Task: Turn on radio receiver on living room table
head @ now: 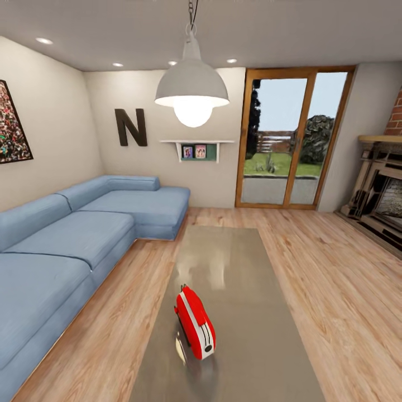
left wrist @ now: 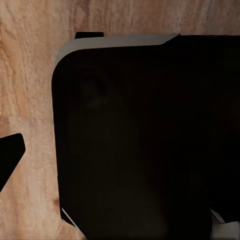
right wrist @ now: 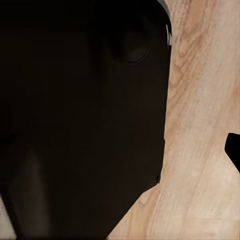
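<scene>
Fingers: whether they are apart or together cannot be told; one small dark tip [left wrist: 10, 155] is seen at the edge of the left wrist view and one dark tip [right wrist: 234, 150] at the edge of the right wrist view.
Wrist views: one big black rounded body [left wrist: 145, 140] is seen over the wood floor [left wrist: 30, 90] in each.
Radio receiver: one red radio receiver [head: 195, 322] is stood on the table [head: 251, 335], near the close end, a bit left of the middle.
Table: one long grey shiny top.
Living room: one blue sofa [head: 72, 240], one letter N [head: 131, 127], one white lamp [head: 191, 89], one wall shelf [head: 196, 148], one glass door [head: 290, 145], one fireplace [head: 382, 190] are seen.
</scene>
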{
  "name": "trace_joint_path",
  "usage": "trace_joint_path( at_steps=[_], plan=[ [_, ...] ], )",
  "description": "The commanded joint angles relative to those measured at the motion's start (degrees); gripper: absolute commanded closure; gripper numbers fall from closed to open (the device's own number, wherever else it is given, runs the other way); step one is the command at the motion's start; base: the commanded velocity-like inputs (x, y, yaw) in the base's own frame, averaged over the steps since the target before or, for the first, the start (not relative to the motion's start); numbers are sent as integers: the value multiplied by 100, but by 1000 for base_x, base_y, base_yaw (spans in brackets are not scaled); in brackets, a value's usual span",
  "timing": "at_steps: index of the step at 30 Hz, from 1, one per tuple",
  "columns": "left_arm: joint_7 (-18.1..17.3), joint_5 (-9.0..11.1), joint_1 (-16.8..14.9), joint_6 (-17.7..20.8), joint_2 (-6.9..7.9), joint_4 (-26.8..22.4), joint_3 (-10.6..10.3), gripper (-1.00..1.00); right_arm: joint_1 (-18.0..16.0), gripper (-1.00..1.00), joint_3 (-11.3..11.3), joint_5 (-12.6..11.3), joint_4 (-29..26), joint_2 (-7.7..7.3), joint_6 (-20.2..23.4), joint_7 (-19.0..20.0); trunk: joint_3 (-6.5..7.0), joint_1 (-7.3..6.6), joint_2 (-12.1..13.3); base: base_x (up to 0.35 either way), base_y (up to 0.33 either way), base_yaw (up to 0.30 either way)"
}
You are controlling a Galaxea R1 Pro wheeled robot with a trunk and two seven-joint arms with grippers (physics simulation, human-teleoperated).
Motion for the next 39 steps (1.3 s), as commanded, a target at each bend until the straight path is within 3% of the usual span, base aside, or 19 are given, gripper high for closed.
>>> trace_joint_path(
  at_steps=[1, 23, 39],
  plan=[
    [0, 0, 0, 0, 1, 0, 0, -100, 0, -100, 2, 2, 0, 0, -1, 0, 16, -23, 41, 0, 0, -18],
    [0, 0, 0, 0, 6, -1, 0, -100, 0, -100, 13, 13, -1, 0, -2, 18, 241, -506, 924, 0, 0, -91],
    [0, 4, 0, 0, 6, 0, 0, -100, -1, -100, 5, 5, 1, 0, -1, 7, 467, -857, 1566, 0, 0, -9]
  ],
)
